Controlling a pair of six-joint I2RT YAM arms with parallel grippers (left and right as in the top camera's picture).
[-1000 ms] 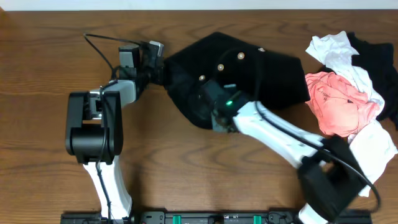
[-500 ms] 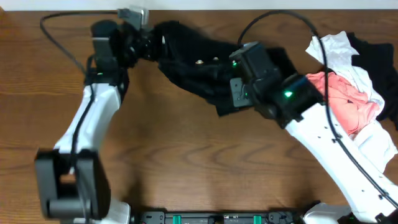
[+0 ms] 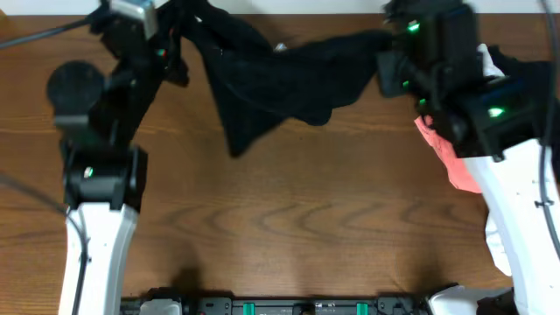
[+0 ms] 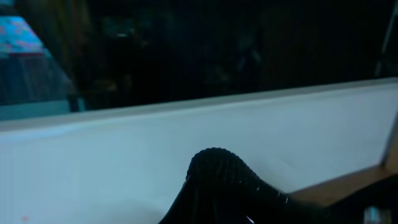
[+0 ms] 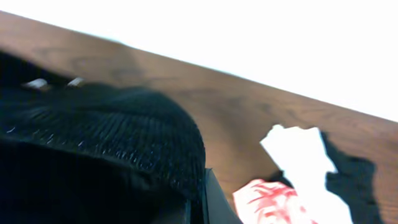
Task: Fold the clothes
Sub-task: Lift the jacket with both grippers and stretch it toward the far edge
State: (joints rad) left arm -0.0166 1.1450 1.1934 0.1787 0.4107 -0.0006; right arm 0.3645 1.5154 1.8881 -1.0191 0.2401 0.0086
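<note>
The large black knit top (image 3: 262, 79) hangs stretched in the air between my two raised grippers, its loose lower part drooping toward the table. My left gripper (image 3: 179, 39) is shut on its left end; the left wrist view shows only a hump of the black knit (image 4: 221, 186) over the jaws. My right gripper (image 3: 385, 63) is shut on its right end; in the right wrist view the knit (image 5: 99, 137) covers the jaws beside one grey finger (image 5: 214, 200). The pink garment (image 3: 448, 157) lies at the right, also in the right wrist view (image 5: 273, 202).
A white garment (image 5: 298, 146) and another black one (image 5: 351, 177) lie with the pink one at the table's right side, mostly hidden under my right arm overhead. The wooden table (image 3: 289, 219) lies below. A white wall (image 4: 124, 162) runs behind it.
Both arms have risen and spread apart, lifting the black top off the table and pulling it out from a bunched heap into a wide hanging span.
</note>
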